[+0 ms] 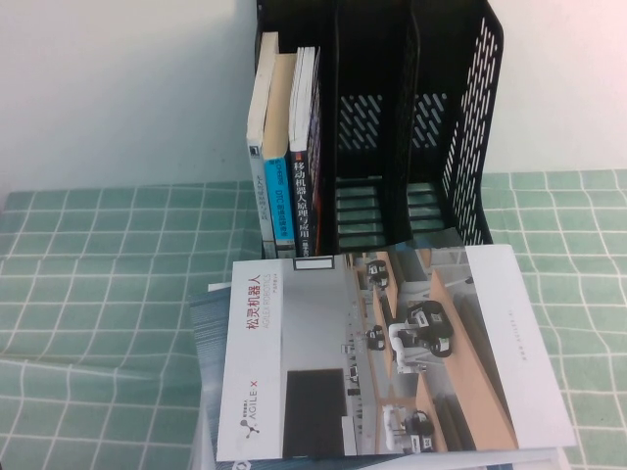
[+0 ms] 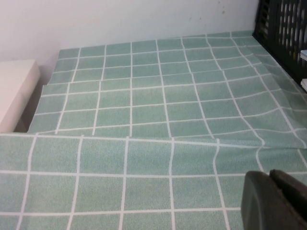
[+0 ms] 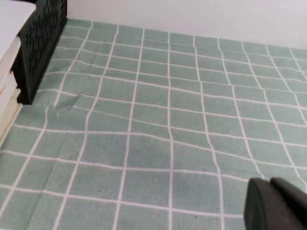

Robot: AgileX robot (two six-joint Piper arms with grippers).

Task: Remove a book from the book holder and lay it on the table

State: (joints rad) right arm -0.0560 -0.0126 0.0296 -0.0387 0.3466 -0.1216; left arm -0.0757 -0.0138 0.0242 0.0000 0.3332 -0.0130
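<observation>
Book (image 1: 313,147) sits upright in book holder (image 1: 411,127) leftmost compartment, both claws parked well above the surface (image 1: 88,294), right claw (image 3: 278,203) closed, left claw (image 2: 273,201) can't tell; risk: pulling it drags the blue-spined neighbour (image 1: 278,201) out.

High view looks down; wrist views skim the table (image 2: 144,110).

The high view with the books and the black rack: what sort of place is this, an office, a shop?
Probably a robot test bench dressed as a desk, not a real office: a black book holder with a few books, a robot-maker's brochure, a checked green tablecloth against a bare white wall.
</observation>
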